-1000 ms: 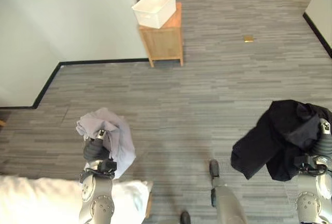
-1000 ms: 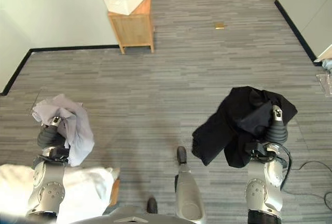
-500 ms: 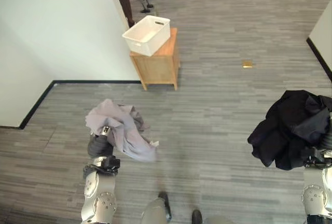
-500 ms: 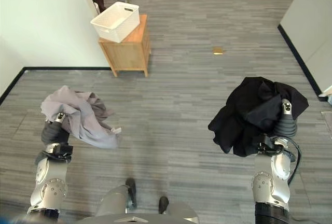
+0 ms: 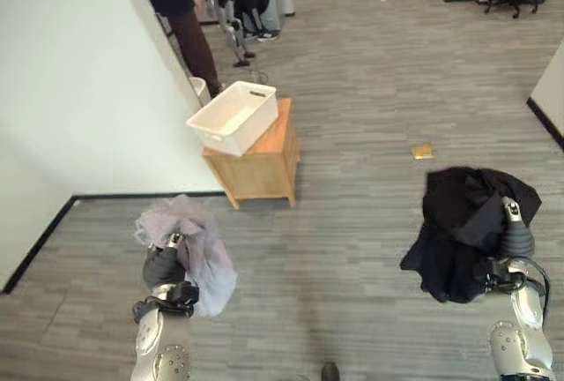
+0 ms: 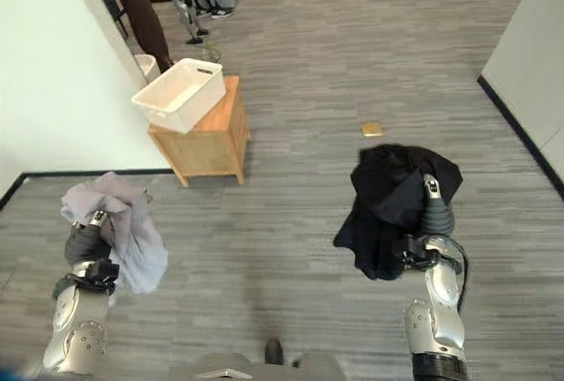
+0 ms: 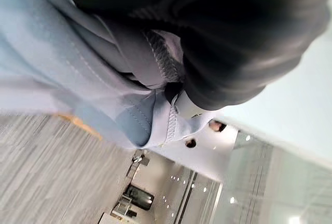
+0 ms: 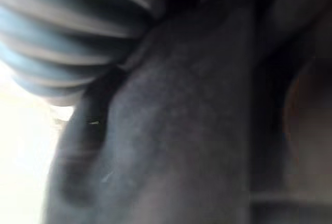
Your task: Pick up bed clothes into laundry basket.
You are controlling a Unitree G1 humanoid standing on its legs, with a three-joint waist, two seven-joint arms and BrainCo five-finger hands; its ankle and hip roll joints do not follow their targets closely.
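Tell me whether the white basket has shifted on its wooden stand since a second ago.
No. The white basket sits on the wooden stand as before; the camera moved.

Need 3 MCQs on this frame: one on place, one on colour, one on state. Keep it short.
1. Where does the white laundry basket sit?
A. on the floor
B. on the wooden cabinet
C. on a bed

2. What colour is the garment draped over the right hand?
A. black
B. red
C. white

3. What state is the pale grey garment in?
A. lying in the basket
B. spread flat on the floor
C. bunched on the left hand, off the floor

Answers:
1. B, the basket rests on the cabinet's top by the wall.
2. A, the cloth on that hand is black.
3. C, it hangs from the raised hand, short of the basket.
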